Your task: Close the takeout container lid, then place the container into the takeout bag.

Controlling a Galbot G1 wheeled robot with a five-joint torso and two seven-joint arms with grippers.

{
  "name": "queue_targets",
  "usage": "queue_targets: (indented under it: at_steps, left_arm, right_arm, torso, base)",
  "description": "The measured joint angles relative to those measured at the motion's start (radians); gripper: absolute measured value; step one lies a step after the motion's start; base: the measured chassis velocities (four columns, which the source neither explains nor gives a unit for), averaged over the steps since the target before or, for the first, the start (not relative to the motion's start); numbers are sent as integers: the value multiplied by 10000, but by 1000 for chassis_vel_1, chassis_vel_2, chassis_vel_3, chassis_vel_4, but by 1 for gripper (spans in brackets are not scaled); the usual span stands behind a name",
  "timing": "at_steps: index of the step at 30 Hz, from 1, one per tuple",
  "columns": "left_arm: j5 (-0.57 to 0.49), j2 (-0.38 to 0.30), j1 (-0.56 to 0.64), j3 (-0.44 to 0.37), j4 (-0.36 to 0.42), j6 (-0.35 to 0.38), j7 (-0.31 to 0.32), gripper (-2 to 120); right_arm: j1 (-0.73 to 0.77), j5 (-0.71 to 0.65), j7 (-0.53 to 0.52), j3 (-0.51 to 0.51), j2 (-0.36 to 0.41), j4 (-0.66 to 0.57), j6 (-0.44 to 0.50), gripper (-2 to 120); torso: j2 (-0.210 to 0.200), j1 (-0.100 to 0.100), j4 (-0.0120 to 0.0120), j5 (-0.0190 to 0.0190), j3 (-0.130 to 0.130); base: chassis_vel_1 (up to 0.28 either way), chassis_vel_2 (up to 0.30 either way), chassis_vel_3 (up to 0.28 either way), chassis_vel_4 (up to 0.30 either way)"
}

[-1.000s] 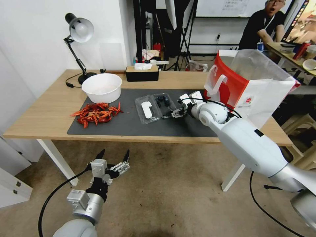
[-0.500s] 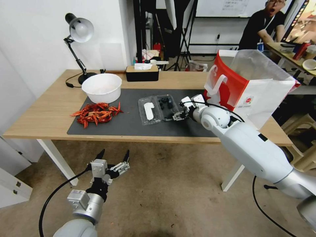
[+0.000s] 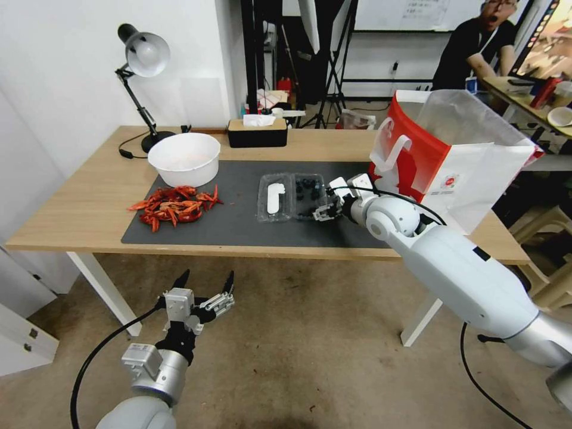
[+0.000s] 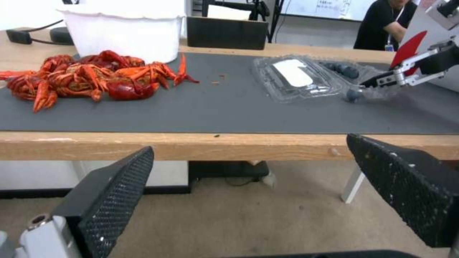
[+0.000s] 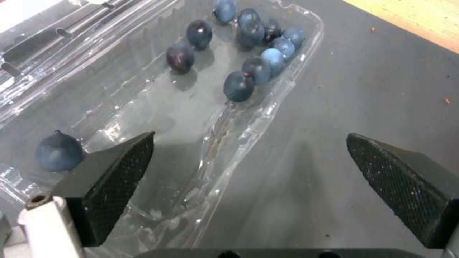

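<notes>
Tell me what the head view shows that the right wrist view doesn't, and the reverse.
Head view alone: the lid lying open beside the berry half, the bag standing on the table's right end, the crayfish, the bowl, and the left gripper open, low in front of the table. Right wrist view alone: single berries counted apart, and the container's rim between the open fingers. Both: the container, the mat and the right gripper.

A white round bowl (image 3: 184, 158) sits at the far left of the dark mat (image 3: 238, 229), red crayfish (image 3: 173, 204) heaped just near it. A desk lamp (image 3: 143, 56) and black tissue box (image 3: 257, 131) stand farther back, apparently on the wooden table (image 3: 77, 205).
</notes>
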State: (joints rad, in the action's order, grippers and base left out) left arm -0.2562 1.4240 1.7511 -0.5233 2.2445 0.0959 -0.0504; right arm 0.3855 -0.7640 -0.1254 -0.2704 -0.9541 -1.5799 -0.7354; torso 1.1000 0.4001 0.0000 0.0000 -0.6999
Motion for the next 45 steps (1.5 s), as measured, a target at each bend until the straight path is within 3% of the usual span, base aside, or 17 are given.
queue_targets:
  at_steps: [5,9,14,17,18,21,23,27,29,31,34,38,45]
  left_arm:
    - [0,-11,5,9,-11,-11,1,100]
    - [-20,-25,23,10,-5,-39,2,100]
    - [-52,-54,58,16,53,-84,-2,100]
    - [-96,-93,83,29,99,-91,-2,100]
    - [-96,-93,83,29,99,-91,-2,100]
    - [-189,-132,88,82,125,-92,3,100]
    - [-225,-134,84,104,133,-90,5,100]
    - [-279,-145,68,167,133,-69,10,100]
    - [-372,-175,39,190,111,-54,21,100]
    - [-402,-185,29,191,105,-50,23,100]
    - [-545,-228,8,214,49,-39,33,100]
    - [-627,-227,-33,313,7,-17,55,100]
    - [-1333,-325,-283,508,-75,272,187,100]
  right_arm:
    - [223,-6,-62,427,-58,-144,0,100]
    - [782,-62,-211,1334,-173,-668,94,100]
    - [2190,-128,-285,2777,4,-1869,1460,100]
    - [3855,60,-76,3934,182,-2974,3028,100]
    - [3855,60,-76,3934,182,-2974,3028,100]
    - [5812,415,229,4971,267,-3978,4500,100]
    - [6365,622,278,5304,214,-4258,4912,100]
    - [8058,1548,509,6170,-212,-4937,6233,100]
    - [9635,2433,783,6774,-891,-5385,7405,100]
    - [10012,2709,847,6905,-1092,-5477,7734,100]
    - [11640,4049,1082,7287,-2036,-5799,9086,100]
    - [12823,4735,1208,7331,-2756,-5855,9795,100]
    - [13581,4994,1312,7292,-3264,-5827,10218,100]
  torso:
    - [0,0,0,0,0]
    - [0,0,4,-2,0]
    - [0,0,-1,-1,0]
    - [1,0,1,3,0]
    - [1,0,1,3,0]
    - [1,-2,-5,5,1]
    - [1,-1,1,-4,2]
    - [1,-1,-2,-1,1]
    - [1,-2,-4,3,1]
    - [1,-2,-4,2,2]
    - [1,-2,1,-3,2]
    - [1,-3,0,-2,2]
    - [1,-3,3,0,1]
  base:
    - [0,0,0,0]
    - [0,0,0,0]
    - [0,0,0,0]
    - [0,0,0,0]
    - [0,0,0,0]
    - [0,0,0,0]
    - [0,0,0,0]
    - [0,0,0,0]
    - [0,0,0,0]
    - [0,0,0,0]
    - [0,0,0,0]
    - [0,0,0,0]
    - [0,0,0,0]
